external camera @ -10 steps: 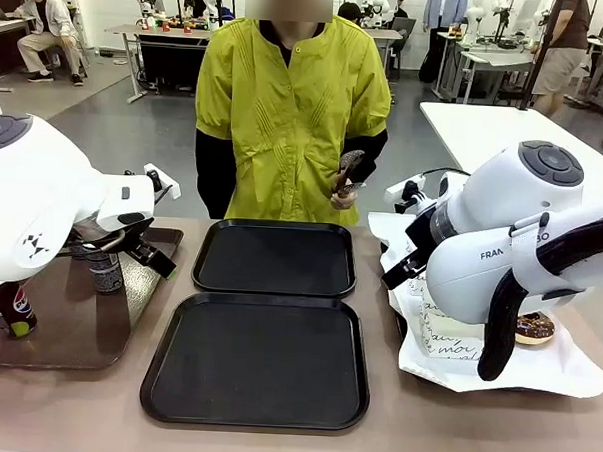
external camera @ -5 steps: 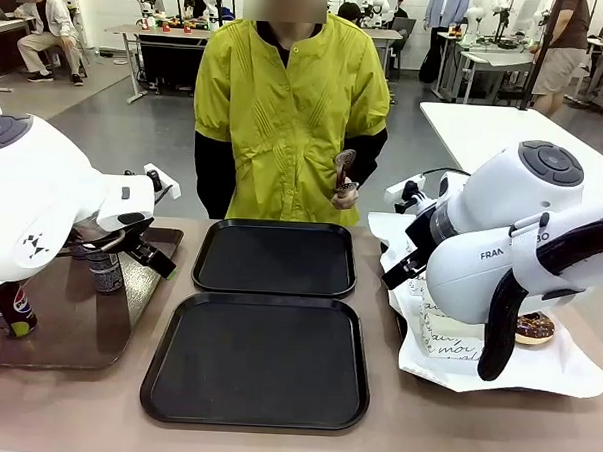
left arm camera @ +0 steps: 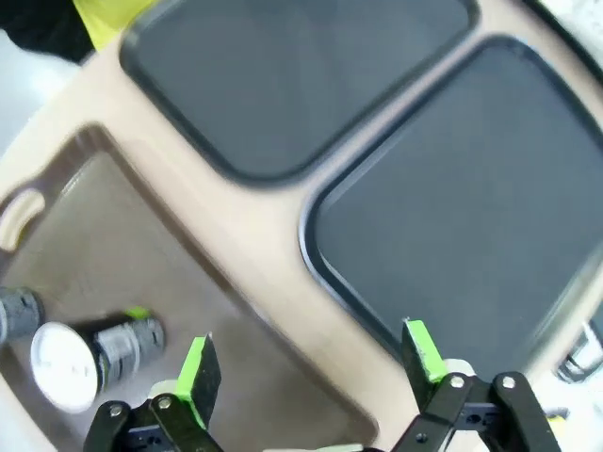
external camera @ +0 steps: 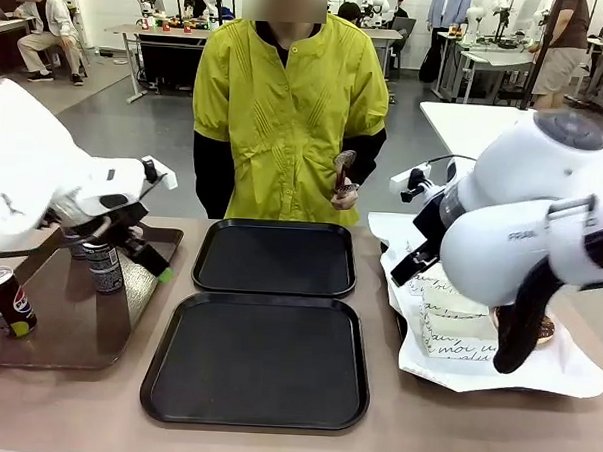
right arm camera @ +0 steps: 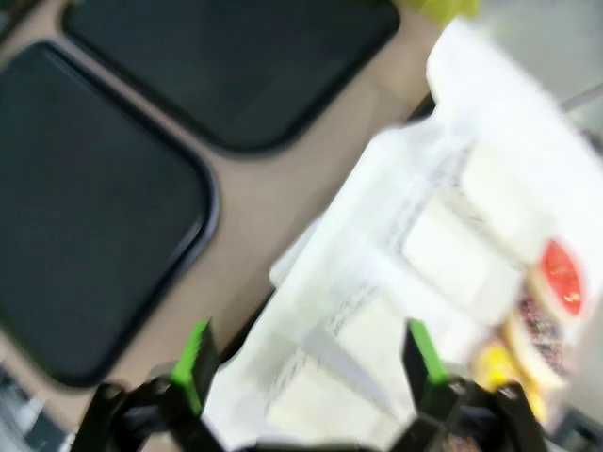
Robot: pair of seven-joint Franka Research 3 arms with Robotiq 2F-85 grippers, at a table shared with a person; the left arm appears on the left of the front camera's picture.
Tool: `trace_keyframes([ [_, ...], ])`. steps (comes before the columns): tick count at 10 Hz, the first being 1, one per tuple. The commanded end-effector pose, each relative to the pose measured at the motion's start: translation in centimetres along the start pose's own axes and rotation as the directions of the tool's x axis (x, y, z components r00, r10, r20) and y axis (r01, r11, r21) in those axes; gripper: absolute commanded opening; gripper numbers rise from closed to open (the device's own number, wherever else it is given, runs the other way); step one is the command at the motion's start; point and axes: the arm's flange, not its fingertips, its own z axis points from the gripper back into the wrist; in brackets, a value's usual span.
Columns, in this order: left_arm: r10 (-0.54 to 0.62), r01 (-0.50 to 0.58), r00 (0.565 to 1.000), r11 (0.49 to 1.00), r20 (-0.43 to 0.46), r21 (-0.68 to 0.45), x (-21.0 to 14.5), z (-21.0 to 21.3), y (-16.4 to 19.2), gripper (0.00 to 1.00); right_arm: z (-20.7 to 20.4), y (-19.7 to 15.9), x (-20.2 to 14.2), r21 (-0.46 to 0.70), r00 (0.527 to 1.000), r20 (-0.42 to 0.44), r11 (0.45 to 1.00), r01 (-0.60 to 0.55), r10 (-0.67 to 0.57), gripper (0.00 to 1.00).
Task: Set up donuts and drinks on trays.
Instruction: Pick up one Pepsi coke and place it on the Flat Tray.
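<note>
Front view: your two black rectangular plastic trays (external camera: 261, 359) lay one behind the other at mid-surface. A slim dark grey can (external camera: 104, 265) stood on the glossy brown tray (external camera: 67, 326) at left. The donuts in white printed paper sleeves (external camera: 457, 328) lay at right.

Left wrist view: your left end effector (left arm camera: 311, 358) was wide, holding nothing, with the can just beside one finger.

Right wrist view: your right end effector (right arm camera: 307, 363) was wide and held nothing, above the blurred sleeves.

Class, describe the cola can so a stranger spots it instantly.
Start at the glossy brown plastic tray on the left of the table. At its near left corner stands a black can. Unlike the slim grey cans behind it, it bears a red-blue logo.
</note>
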Motion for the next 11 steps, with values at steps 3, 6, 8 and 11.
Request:
trace_keyframes([
  [3,-0.025,0.022,0.99,1.0,-0.136,-0.022,-14.7,5.0,-4.5,1.0,5.3,5.2,-17.7,0.14,0.985,-0.165,0.988,0.066,-0.042,1.0],
  [6,0.008,-0.012,0.99,1.0,-0.14,-0.028,-3.2,5.7,0.8,1.0,6.3,1.2,-3.1,0.093,0.984,-0.174,0.995,0.041,-0.024,1.0],
  [8,0.002,-0.006,0.989,0.999,-0.147,-0.031,-3.7,7.5,0.0,1.0,8.1,1.4,-4.0,0.114,0.981,-0.193,0.992,0.056,-0.033,1.0],
  [11,0.378,-0.256,0.925,0.69,0.036,-0.678,-5.3,10.7,5.2,1.0,7.9,-4.0,-6.9,0.766,0.947,-0.016,0.604,0.218,-0.321,1.0],
])
